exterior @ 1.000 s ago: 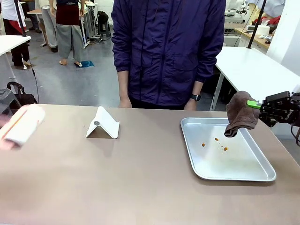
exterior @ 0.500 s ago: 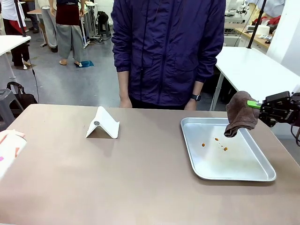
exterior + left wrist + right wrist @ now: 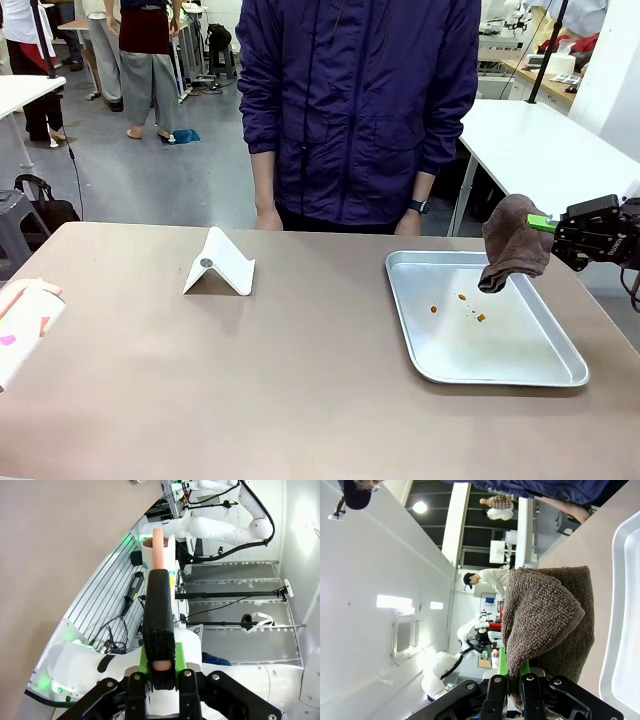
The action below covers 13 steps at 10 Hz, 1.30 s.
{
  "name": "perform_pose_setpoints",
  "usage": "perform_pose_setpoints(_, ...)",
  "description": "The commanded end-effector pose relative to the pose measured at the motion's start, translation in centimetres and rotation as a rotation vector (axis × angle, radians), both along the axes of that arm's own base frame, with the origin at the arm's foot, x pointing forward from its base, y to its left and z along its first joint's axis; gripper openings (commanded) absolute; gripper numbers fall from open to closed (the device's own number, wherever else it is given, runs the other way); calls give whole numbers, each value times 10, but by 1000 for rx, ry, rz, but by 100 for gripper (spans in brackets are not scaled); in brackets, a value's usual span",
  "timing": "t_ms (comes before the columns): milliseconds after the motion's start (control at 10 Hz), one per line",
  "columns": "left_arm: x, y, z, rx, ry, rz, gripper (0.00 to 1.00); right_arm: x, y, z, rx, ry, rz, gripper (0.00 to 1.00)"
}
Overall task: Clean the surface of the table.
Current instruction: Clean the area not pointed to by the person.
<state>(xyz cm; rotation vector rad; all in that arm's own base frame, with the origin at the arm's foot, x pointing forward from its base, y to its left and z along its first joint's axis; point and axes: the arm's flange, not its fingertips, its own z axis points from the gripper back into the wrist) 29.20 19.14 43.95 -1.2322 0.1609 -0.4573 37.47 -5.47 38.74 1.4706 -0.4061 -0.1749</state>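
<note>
Our left claw (image 3: 160, 656), clamped on a white-and-pink tool (image 3: 22, 325), moved sideways by the worktop (image 3: 300, 390), maybe ready to clean. Our right claw (image 3: 541, 224) still squeezes the brown cloth (image 3: 512, 245).

Bare table (image 3: 300, 390) runs free before me from centre down to 6 o'clock. A white stand (image 3: 220, 265) sits in the way at 11 o'clock. The tray (image 3: 500, 381) takes the 3 o'clock side, my cloth (image 3: 513, 245) hanging over its far corner. A person (image 3: 360, 110) stands close at 12, and my brush (image 3: 159, 625) juts in at 9.
</note>
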Motion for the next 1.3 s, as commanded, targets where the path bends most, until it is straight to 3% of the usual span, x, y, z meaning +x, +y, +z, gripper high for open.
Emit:
perform_pose_setpoints(0,0,3,4,0,10,10,22,-1,0,3,-1,-7,3,0)
perform_pose_setpoints(600,0,3,4,0,10,10,22,-1,0,3,-1,-7,3,0)
perform_pose_setpoints(700,0,3,4,0,10,10,22,0,0,0,0,0,0,8)
perform_pose_setpoints(900,0,3,4,0,10,10,22,26,13,10,-232,25,111,8)
perform_pose_setpoints(1000,0,3,4,0,10,10,22,33,15,14,-457,96,217,8)
perform_pose_setpoints(1200,0,3,4,0,10,10,22,46,6,25,-579,143,266,8)
